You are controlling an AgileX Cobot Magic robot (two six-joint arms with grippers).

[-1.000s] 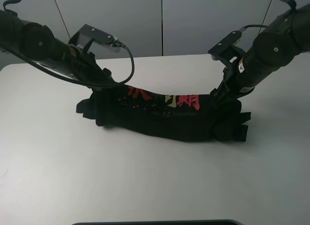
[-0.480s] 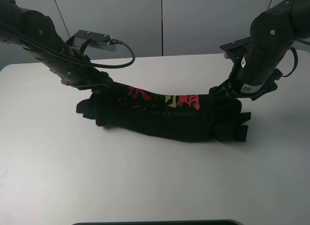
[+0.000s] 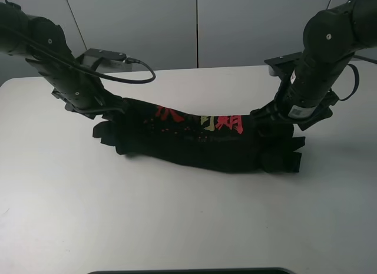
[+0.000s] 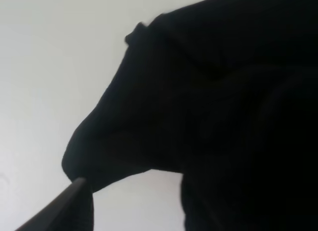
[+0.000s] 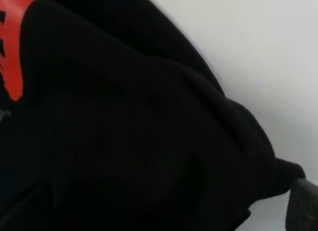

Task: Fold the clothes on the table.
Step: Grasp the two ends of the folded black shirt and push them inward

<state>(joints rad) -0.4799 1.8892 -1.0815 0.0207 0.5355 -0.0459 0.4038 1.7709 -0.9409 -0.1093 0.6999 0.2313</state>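
- The black T-shirt (image 3: 200, 141) lies flat as a long, narrow band. The white counter (image 3: 177, 227) is underneath it and reaches well beyond it on every side.
- The red and yellow lettering (image 3: 200, 119) faces up along the shirt's far edge, so the lengthwise fold looks already made. The short crosswise folds seem to remain.
- Bunched cloth, probably the sleeves, sticks out at both ends of the shirt. These lumps will likely need tucking in before the band can fold neatly.
- The left end effector (image 3: 109, 106) sits low at the shirt's left end, against the far corner. One fingertip (image 4: 69, 206) shows just beside a hanging fold of cloth. The fingers are spread, not nipping the fabric.
- The right end effector (image 3: 265, 116) is at the shirt's right end, also by the far edge. Its fingers stand spread wide and nothing is pinched. One pad (image 5: 303, 203) is right beside the hem.
- Having one arm at each end suits a paired lift, which keeps the band taut and stops it sagging in the middle.
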